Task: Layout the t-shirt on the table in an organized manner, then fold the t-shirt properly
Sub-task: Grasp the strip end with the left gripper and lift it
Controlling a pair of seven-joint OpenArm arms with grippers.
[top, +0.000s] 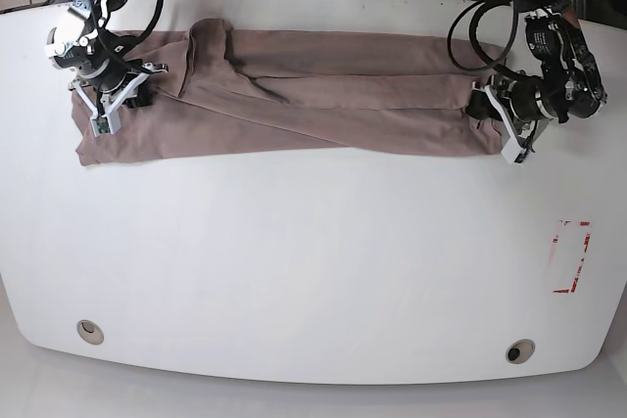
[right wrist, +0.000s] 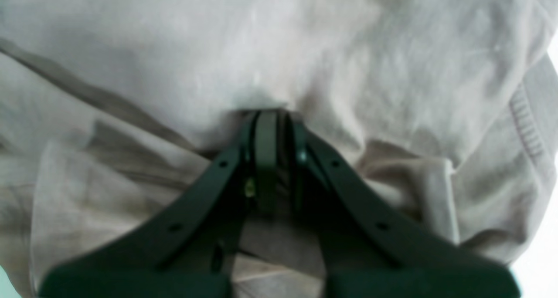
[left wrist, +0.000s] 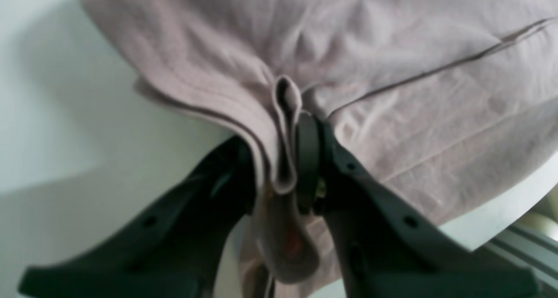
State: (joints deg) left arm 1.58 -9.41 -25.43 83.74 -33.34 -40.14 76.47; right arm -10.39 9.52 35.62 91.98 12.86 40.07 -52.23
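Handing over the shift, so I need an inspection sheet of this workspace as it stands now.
Surface: white table, two round holes near the front edge, red-white tape rectangle on one side.
Job's things: t-shirt lying as a long folded strip along the far side.
Clutter: nothing seen.
Hands: left hand pinching a fold at one end of the shirt; right hand shut on cloth at the other end.
Cables: black cables on the arms.
Surroundings: floor and more wires beyond the far edge.

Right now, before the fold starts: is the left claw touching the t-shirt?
Touching. The left wrist view shows the left claw pinching a fold of the t-shirt between its fingers.
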